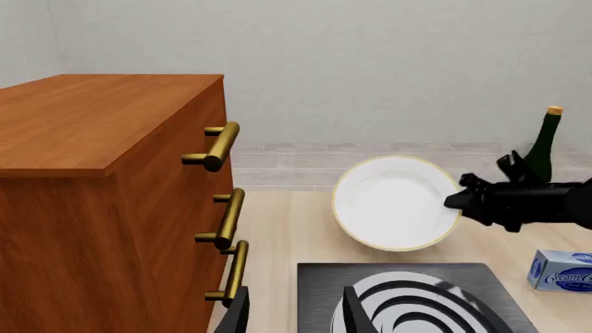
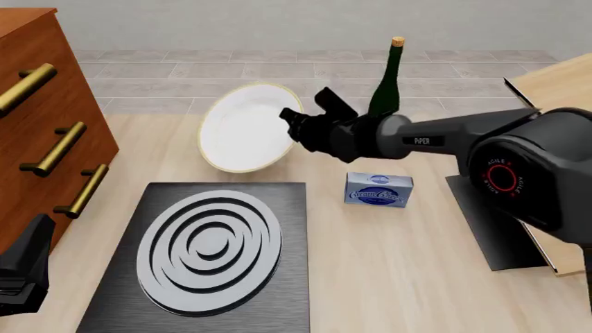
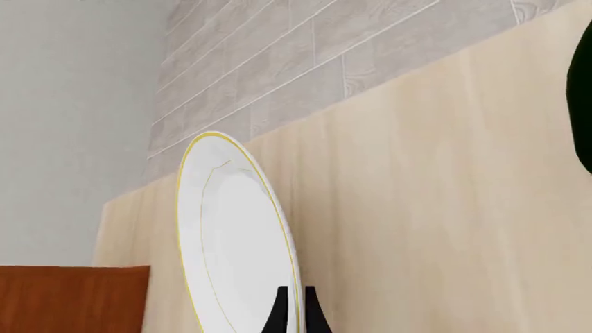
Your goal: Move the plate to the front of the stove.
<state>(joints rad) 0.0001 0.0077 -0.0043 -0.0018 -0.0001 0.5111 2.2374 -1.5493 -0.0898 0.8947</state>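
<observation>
Right gripper (image 2: 294, 123) pinches the round white gold-rimmed plate (image 2: 242, 128) by 1 edge, tilted above the table. Left gripper (image 1: 294, 312) hangs parted, empty. Such a thin rim grip could slip before the black ring-burner stove (image 2: 205, 250).

A wooden cabinet (image 2: 37, 118) stands at the left edge of the table (image 2: 389, 263), with three brass handles (image 2: 54, 148) down its front. A dark green bottle (image 2: 387, 80) with a gold cap stands upright at the far side, right of centre. Nearer than it, a blue box (image 2: 378, 189) labelled cream cheese lies on the table. At the right, a dark flat panel (image 2: 490, 229) rests on the table, partly over a light wooden board (image 2: 550, 83). Grey tiled floor (image 2: 277, 69) lies beyond.
</observation>
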